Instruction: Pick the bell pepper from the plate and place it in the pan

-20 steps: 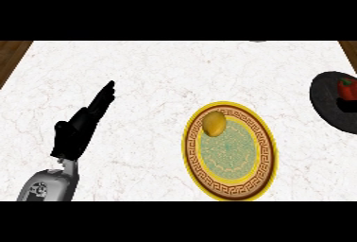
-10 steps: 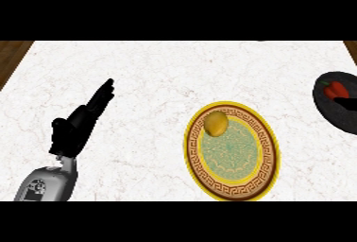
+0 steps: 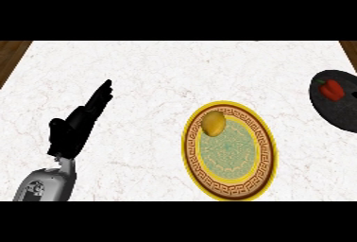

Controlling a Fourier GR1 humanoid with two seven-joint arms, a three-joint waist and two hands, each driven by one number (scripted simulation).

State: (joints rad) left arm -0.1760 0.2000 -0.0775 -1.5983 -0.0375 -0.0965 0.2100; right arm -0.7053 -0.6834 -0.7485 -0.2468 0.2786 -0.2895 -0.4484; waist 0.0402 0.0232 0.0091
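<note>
Nothing shifted on the left hand [image 3: 78, 124]: resting left of the plate [image 3: 259, 182], fingers straight and pressed together, holding nothing. Right hand almost gone from view since earlier frames. Red bell pepper [image 3: 331, 89] now lies bare in the dark pan [image 3: 333, 112], up-right of the plate, so placement looks done; yellow fruit [image 3: 214, 123] remains on the plate.

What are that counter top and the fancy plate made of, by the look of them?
The counter looks like polished white marble: pale with faint grey veins. The plate looks like glazed ceramic, with a yellow rim, a brown key-pattern band and a green middle, though painted metal can't be ruled out.
</note>
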